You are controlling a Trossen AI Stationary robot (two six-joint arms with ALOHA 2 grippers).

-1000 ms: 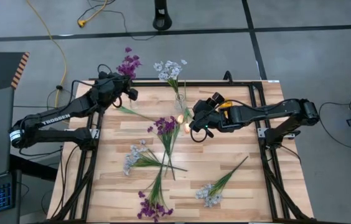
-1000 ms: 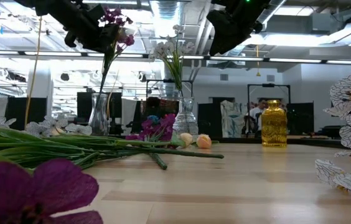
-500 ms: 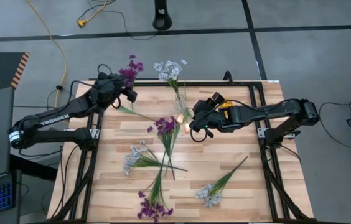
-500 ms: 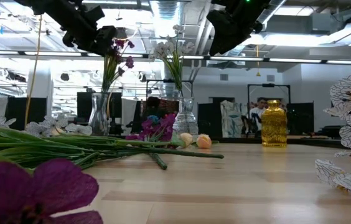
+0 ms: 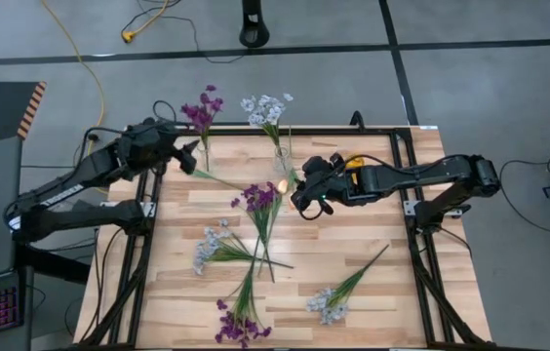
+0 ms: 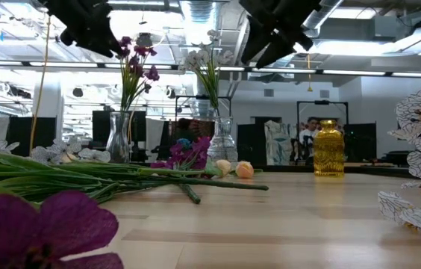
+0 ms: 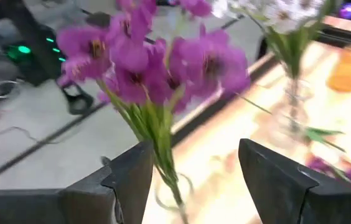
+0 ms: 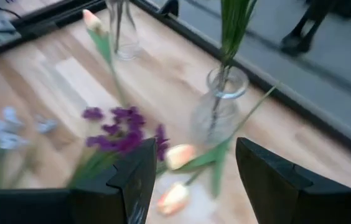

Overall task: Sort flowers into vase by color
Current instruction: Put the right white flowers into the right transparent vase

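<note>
Purple flowers [image 7: 157,62] blurred, vase [image 7: 174,194] cut off, left pincer [image 7: 191,171] open

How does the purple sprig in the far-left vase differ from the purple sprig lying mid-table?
The vase sprig stands upright, its stem in the glass vase; the mid-table sprig lies flat on the table.
The vase sprig is alone in its vase; the mid-table sprig's stem crosses other stems.
Both have purple blooms on green stems.
</note>
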